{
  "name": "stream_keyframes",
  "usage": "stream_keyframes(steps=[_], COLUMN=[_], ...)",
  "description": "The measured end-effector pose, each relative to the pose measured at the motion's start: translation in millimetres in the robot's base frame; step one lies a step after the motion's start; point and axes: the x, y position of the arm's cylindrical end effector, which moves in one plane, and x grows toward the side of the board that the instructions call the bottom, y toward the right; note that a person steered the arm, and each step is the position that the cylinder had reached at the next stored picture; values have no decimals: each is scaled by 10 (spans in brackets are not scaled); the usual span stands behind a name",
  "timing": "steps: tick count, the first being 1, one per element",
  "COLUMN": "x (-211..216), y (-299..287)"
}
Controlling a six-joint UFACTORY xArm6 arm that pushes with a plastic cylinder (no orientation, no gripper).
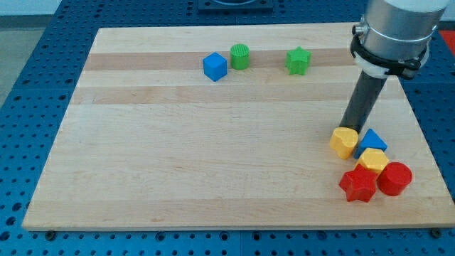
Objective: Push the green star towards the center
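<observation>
Landmark: pale wooden board point(213, 156) w/ lengthwise grain strips, lying on a blue perforated table point(43, 57); all places below given rel. to this board.
Green star: small green star-shaped block point(298, 61), near board's top edge, right of the board's mid-line, flat on the wood, nothing touching it.
Green cylinder: ribbed green round block point(240, 56), also by top edge, just past mid-line to the view's left.
Blue cube: blue cube block point(215, 67), touching or almost touching green cylinder on its lower-left side.
Cluster: 5 blocks packed by board's lower-right corner: yellow heart-like block point(344, 141), blue triangular block point(372, 140), yellow hexagon-ish block point(372, 160), red star block point(357, 185), red cylinder block point(394, 178).
Arm: grey metal wrist point(394, 28) over board's right edge at the top, dark straight rod point(364, 99) slanting down-left.
My tip: rod's lower end point(348, 129) down on board's right side, right at upper edge of yellow heart, contact can't be told; well apart from green star.
Pincer: no pincer fitted, only the rod, so nothing is held and there's no opening to report.
</observation>
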Motion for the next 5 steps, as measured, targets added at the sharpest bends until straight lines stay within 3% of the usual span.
stream_keyframes(steps=[1, 5], x=[-49, -1327], y=[-12, -9])
